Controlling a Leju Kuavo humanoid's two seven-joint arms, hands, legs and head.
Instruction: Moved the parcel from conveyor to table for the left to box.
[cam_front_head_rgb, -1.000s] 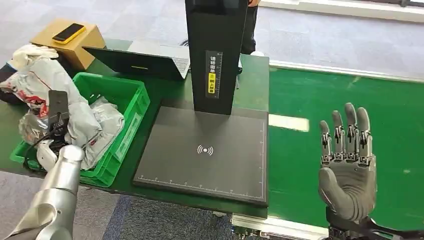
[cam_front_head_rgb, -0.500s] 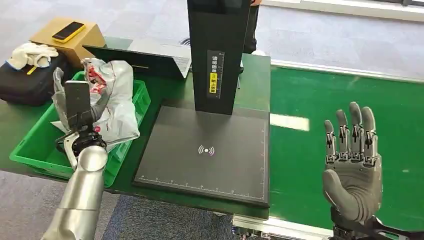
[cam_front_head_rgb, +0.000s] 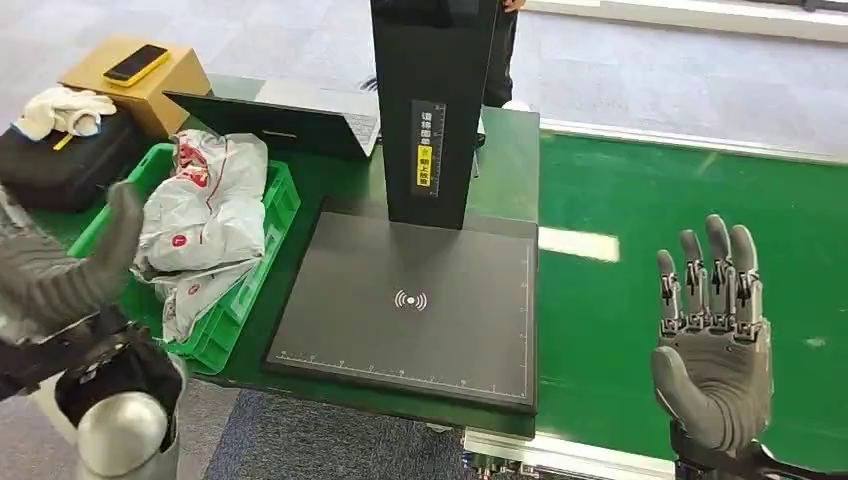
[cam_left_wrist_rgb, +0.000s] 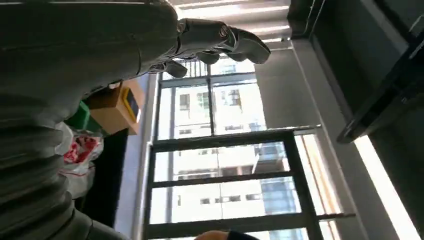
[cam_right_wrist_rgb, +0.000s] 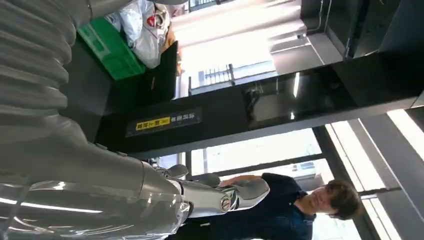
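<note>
Parcel in the bin, both hands empty.
Head view: the grey parcel (cam_front_head_rgb: 205, 215) lies in the green bin (cam_front_head_rgb: 268, 232) at centre left, beside the black scanner pad (cam_front_head_rgb: 410, 310). The left hand (cam_front_head_rgb: 60, 275) blurs at the left edge, fingers apart, holding nothing; the right hand (cam_front_head_rgb: 712, 345) stands upright at lower right over the green conveyor (cam_front_head_rgb: 680, 190), fingers spread. Left wrist view: the hand's fingers (cam_left_wrist_rgb: 220, 42) curl loosely, empty; the parcel (cam_left_wrist_rgb: 80, 152) shows at the left. Right wrist view: a person (cam_right_wrist_rgb: 300, 210) stands low in the frame.

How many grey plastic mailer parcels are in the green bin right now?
2 at least: one large grey plastic parcel with red print on top of the green plastic bin, and a second parcel beneath it toward the near end. Others may be hidden underneath.
</note>
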